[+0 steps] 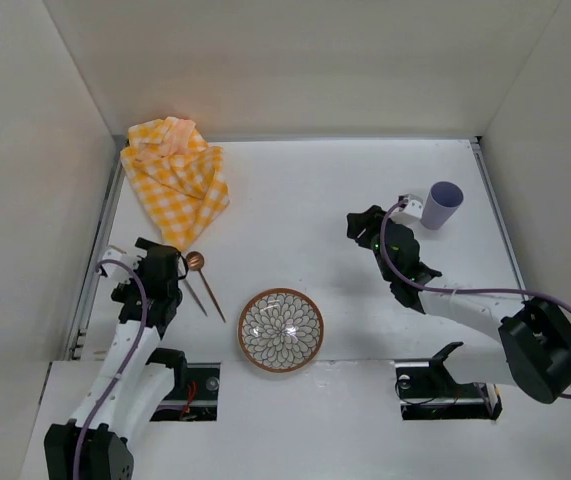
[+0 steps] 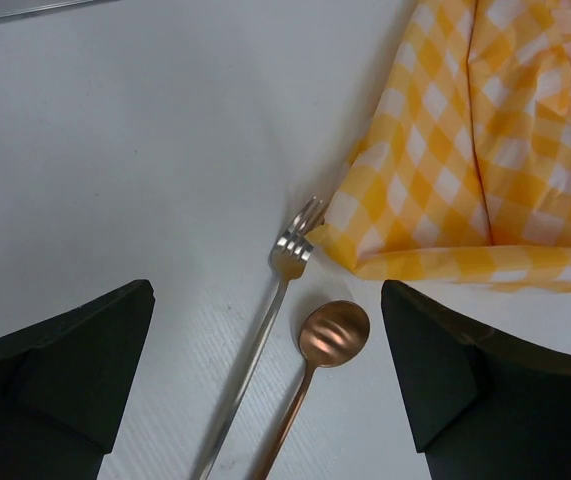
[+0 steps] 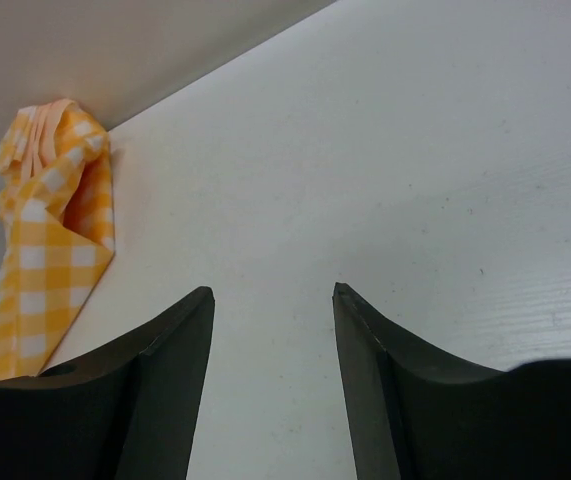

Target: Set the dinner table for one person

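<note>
A silver fork [image 2: 283, 262] and a copper spoon [image 2: 333, 334] lie side by side on the white dinner table [image 1: 315, 200], their heads near the corner of a yellow-and-white checked cloth [image 2: 465, 150]. My left gripper [image 2: 267, 295] hovers over them, open wide with both between its fingers and touching neither. In the top view it [image 1: 165, 264] sits just left of the spoon [image 1: 197, 263]. A patterned bowl [image 1: 281, 329] rests at the near middle. My right gripper [image 1: 363, 228] is open over bare table, with nothing between its fingers [image 3: 180, 330].
A lilac cup [image 1: 442, 205] stands at the right, behind the right gripper. The checked cloth [image 1: 175, 180] is bunched at the back left corner. White walls close in the table on the left, back and right.
</note>
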